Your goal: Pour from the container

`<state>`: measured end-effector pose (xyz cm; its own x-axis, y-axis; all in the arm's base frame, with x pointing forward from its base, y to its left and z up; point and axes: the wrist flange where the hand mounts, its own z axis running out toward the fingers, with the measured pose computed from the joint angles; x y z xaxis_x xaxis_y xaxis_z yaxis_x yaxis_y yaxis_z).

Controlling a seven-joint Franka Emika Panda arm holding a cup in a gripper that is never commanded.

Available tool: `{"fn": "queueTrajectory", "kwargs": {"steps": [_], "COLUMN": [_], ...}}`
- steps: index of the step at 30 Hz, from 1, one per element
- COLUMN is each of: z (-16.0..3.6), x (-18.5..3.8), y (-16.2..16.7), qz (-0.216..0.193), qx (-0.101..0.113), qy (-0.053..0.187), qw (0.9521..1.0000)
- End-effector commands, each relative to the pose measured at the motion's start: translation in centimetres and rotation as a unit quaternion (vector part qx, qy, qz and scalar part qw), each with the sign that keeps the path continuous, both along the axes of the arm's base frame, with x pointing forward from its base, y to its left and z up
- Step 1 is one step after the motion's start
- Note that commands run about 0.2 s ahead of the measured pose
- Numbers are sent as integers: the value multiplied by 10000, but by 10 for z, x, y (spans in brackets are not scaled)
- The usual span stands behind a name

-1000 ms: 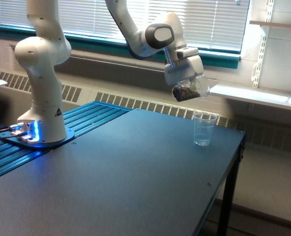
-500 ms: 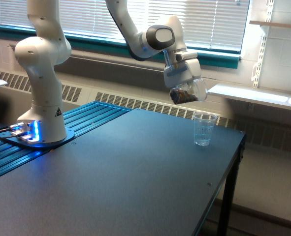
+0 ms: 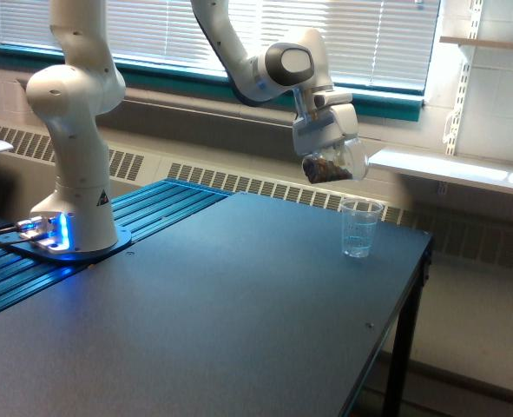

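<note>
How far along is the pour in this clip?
Done: the gripper holds the clear rounded plastic container of brown granular bits, tilted, above the dark table near the small ribbed clear plastic cup. In hand: positioning and tipping; no stream of bits shows. Left: the bits sit in the container and the cup looks empty, so the pour itself remains.

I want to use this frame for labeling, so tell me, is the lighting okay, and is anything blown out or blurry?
Exterior view: the blinds are backlit and nearly blown out; the shelf on that view's right is washed white; the dark table carries a soft sheen and no crisp shadows; the container held in the gripper and the ribbed cup are clear plastic with faint, slightly soft edges; blue light glows at the arm's base.
</note>
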<state>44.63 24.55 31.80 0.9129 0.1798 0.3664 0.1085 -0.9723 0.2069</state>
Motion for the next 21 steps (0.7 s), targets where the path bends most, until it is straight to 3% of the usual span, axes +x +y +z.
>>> {"fn": "queueTrajectory", "kwargs": {"steps": [1,21], "z": [3,3], "x": [1,5], "y": [8,15], "qz": [-11,-34], "qx": [-119,-415], "qy": [-10,146], "qw": [9999,9990]}}
